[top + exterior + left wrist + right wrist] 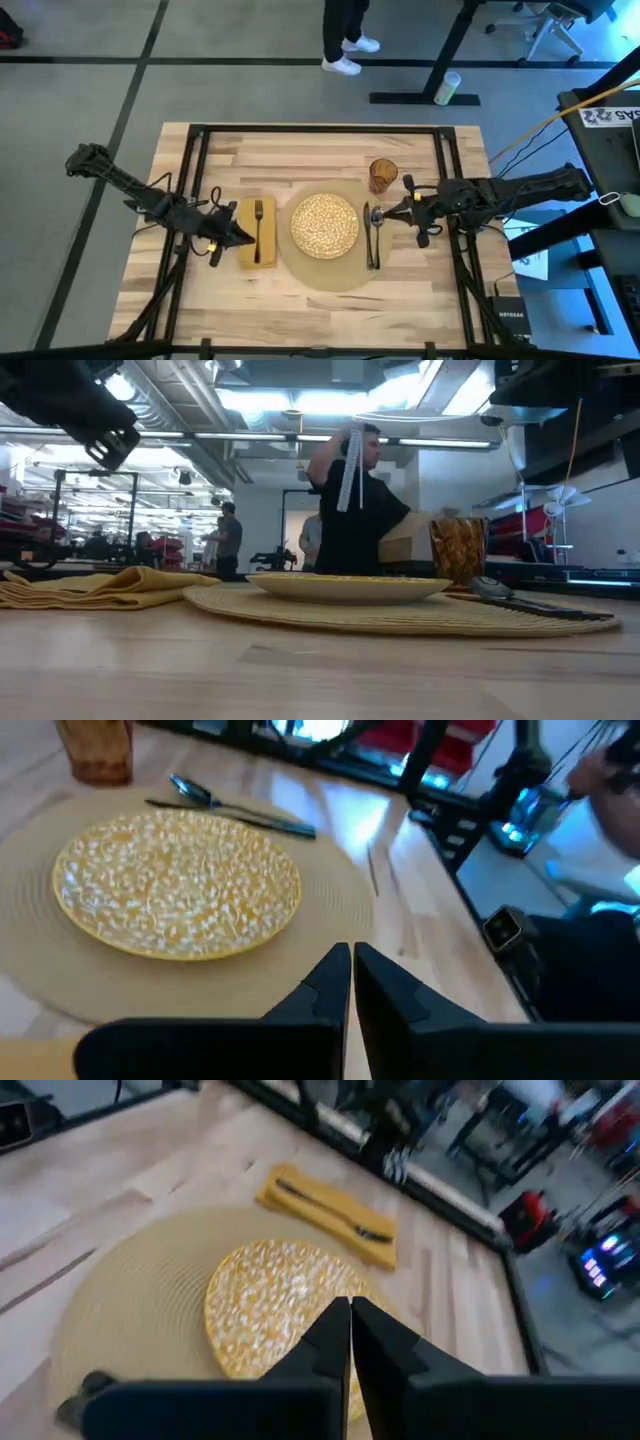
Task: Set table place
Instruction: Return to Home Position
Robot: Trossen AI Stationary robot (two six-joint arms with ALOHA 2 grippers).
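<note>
High view: the setting is laid out on the table (320, 310). The plate (324, 224) sits centred on the mat (325, 280). The napkin (245, 255), w/ the fork (258, 225) on top, lies just left of the plate, beside the mat. The spoon (368, 235) & knife (376, 240) lie side by side just right of the plate. The glass (383, 175) stands right of the plate and farther back, at the mat's rim. The left gripper (243, 238) is held over the napkin edge farthest from the plate. The right gripper (388, 213) is held just right of the cutlery.

Low view: the plate is seen flat and the glass upright. A person (355, 510) is seen beyond the table.

Left wrist view: the fingers (330, 982) are pressed together w/ nothing between them.

Right wrist view: same here, the fingers (330, 1335) are together and empty.

Step in hand, as judged: retreat to home. Each arm is best lifted straight up first, then drawn back away from the plate. That way the napkin & cutlery aren't brushed. Extra room should be given to the glass by the right arm.
</note>
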